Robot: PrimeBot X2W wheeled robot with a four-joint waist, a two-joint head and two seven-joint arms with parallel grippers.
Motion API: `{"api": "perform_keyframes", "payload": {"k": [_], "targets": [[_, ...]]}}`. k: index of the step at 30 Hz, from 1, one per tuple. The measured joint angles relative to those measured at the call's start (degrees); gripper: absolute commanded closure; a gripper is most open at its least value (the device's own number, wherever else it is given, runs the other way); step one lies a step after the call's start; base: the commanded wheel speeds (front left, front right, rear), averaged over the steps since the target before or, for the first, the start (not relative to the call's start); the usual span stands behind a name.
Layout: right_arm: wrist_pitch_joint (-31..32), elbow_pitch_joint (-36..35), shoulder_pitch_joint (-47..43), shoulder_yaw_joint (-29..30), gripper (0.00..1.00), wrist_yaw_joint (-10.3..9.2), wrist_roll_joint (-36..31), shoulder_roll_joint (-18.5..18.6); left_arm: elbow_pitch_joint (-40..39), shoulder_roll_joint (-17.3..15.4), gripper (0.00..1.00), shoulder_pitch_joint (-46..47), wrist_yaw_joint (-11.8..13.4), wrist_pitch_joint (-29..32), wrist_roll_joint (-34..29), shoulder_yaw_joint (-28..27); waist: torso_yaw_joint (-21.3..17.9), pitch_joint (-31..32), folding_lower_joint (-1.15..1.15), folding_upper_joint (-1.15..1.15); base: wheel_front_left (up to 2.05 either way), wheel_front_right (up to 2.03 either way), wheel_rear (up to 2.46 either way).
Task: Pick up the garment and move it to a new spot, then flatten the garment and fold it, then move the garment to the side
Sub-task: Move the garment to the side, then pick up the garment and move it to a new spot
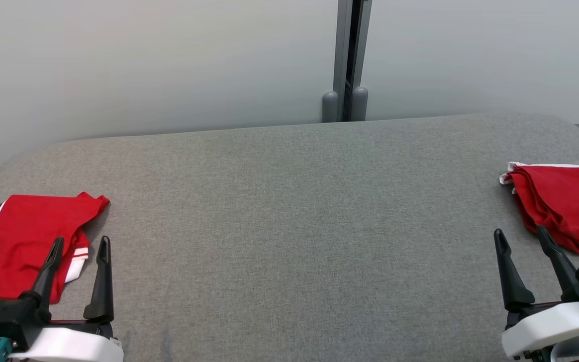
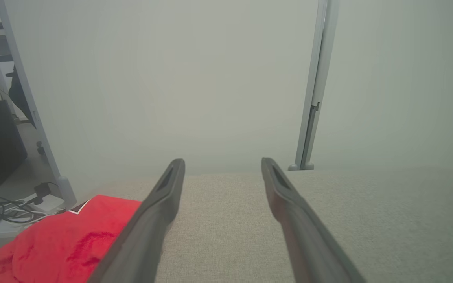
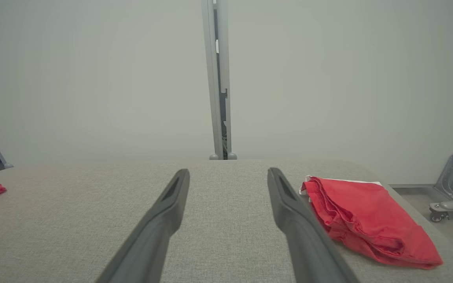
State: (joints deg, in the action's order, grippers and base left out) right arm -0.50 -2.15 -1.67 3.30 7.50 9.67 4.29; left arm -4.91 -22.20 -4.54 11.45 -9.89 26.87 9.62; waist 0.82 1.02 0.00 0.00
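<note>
1. While both arms are resting at the near edge of the grey tabletop, nothing is being held.
2. Left gripper is hovering at the edge of a loosely spread red garment, jaws released and empty.
3. Right gripper is waiting just beside a second red garment, bunched and folded over, jaws likewise released.
4. Judging from this, the right piece is looking finished and set aside, while the left one is seemingly awaiting pickup, flattening and folding.
</note>
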Motion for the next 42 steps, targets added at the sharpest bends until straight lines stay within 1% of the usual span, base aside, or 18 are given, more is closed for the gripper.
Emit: {"api": "perform_keyframes", "payload": {"k": [15, 33, 38, 42], "targets": [[0.5, -0.8, -0.3, 0.8, 0.0, 0.0, 0.0, -0.7, -0.8, -0.3, 0.0, -0.3, 0.7, 1.3, 0.5, 0.3, -0.4, -0.2, 0.0, 0.0, 0.0, 0.0, 0.0], [0.5, -0.9, -0.7, 0.9, 0.0, 0.0, 0.4, -1.1, -1.0, -0.7, 0.0, -0.2, 0.8, 1.6, 1.4, 0.6, 0.0, -0.1, 0.0, 0.0, 0.0, 0.0, 0.0], [0.4, -0.9, -0.9, 1.4, 0.0, 0.0, 0.5, -1.2, -0.9, -0.7, 0.0, -0.1, 0.8, 1.6, 1.5, 0.7, 0.5, -0.1, 0.0, 0.0, 0.0, 0.0, 0.0], [0.4, -1.0, -1.0, 1.0, 0.0, 0.0, 0.5, -1.2, -0.7, -0.7, 0.0, 0.9, 0.3, 1.2, 2.0, 0.6, 1.9, -0.2, 0.0, 0.0, 0.0, 0.0, 0.0]]}}
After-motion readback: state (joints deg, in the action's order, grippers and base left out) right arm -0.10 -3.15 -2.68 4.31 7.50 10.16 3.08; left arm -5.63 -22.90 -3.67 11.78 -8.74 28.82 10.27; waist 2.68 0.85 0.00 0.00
